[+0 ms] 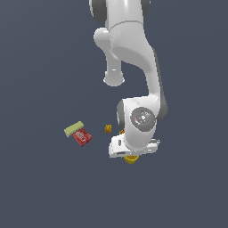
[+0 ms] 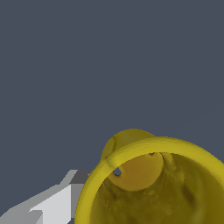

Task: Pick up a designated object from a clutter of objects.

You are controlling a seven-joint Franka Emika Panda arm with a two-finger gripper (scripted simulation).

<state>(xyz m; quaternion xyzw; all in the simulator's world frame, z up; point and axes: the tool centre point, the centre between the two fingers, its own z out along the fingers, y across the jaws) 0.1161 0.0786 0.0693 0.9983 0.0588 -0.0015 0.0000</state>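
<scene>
The yellow cup (image 1: 130,158) shows just under the arm's white hand in the exterior view, mostly covered by it. In the wrist view the cup (image 2: 157,146) is very close and tilted. Its thick rim and hollow inside fill the picture's lower right. My gripper (image 1: 130,156) sits right on the cup. One grey-white finger (image 2: 59,199) lies against the outside of the cup's wall, and the other finger is hidden by the cup. The jaws appear closed on the cup's wall. The dark red mug is out of view.
A pale green block (image 1: 74,128) and a red box (image 1: 82,136) lie touching at the exterior view's left. A tiny yellow cube (image 1: 108,128) lies between them and the hand. A small orange piece (image 1: 122,132) peeks out beside the hand.
</scene>
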